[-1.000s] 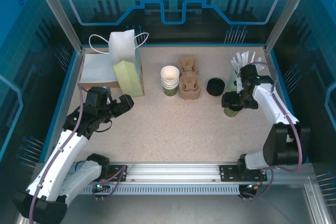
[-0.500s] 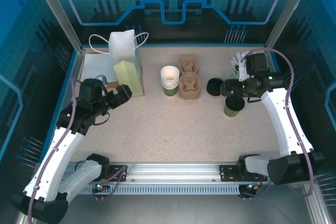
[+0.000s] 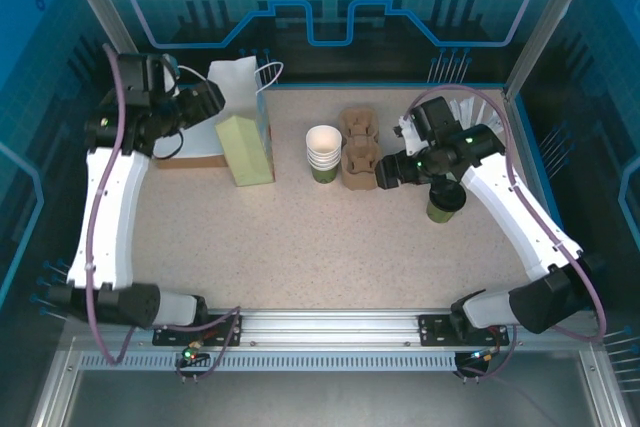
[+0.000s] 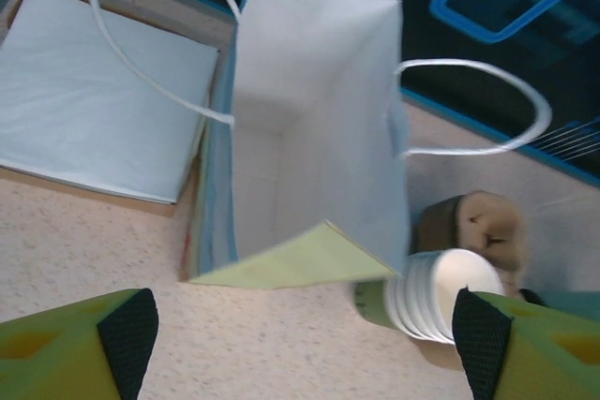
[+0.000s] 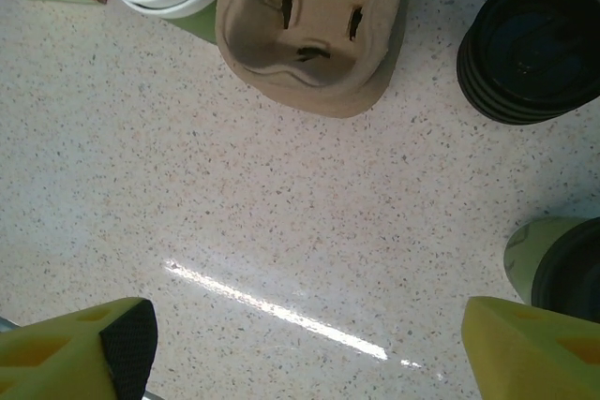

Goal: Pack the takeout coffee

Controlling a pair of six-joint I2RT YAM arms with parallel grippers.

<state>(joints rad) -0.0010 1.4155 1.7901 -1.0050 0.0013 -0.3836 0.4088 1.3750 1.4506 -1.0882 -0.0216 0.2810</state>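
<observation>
Nothing packed yet: takeout coffee (image 3: 445,202) stands right of pulp carrier (image 3: 360,154) (pockets empty). Right gripper (image 3: 385,171) just beside carrier, left gripper (image 3: 208,100) well left; both spread, empty.

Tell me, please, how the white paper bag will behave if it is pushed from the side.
The paper bag stands tall, open and seemingly empty, so it is probably light and may slide or tip when pushed. Its thin walls would likely buckle under a squeeze, so a grip on the rim seems safer.
</observation>
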